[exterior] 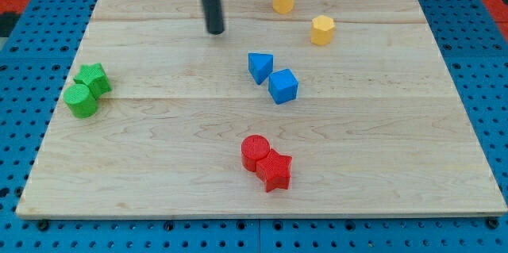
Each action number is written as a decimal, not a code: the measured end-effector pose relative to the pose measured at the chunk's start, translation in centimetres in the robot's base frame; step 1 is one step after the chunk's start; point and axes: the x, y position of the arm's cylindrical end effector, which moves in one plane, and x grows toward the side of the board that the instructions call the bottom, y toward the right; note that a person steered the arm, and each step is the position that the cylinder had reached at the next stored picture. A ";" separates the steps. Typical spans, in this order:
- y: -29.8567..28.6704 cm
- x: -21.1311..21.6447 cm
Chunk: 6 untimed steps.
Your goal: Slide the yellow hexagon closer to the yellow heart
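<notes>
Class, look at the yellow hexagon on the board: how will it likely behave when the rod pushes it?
The yellow hexagon looks squat and flat-based, so it should slide on the smooth wooden board, not tip or roll. An off-centre nudge from my tip, now well to its left, may spin it.

Tabletop [159, 174]: pale wood, faint lengthwise grain and plank seams; blue perforated surround, red at the view's top corners.
Rod, tip [216, 32]: dark grey, plain.
Yellow hexagon [322, 29], yellow heart [283, 0]: yellow.
Blue triangular block [259, 67], blue cube [282, 86]: blue.
Red cylinder [255, 151], red star [275, 169]: red.
Green star [94, 78], green cylinder [81, 99]: green.
</notes>
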 end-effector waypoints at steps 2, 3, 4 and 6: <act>16.1 -2.1; 21.9 -1.9; 20.4 6.0; 14.6 -0.8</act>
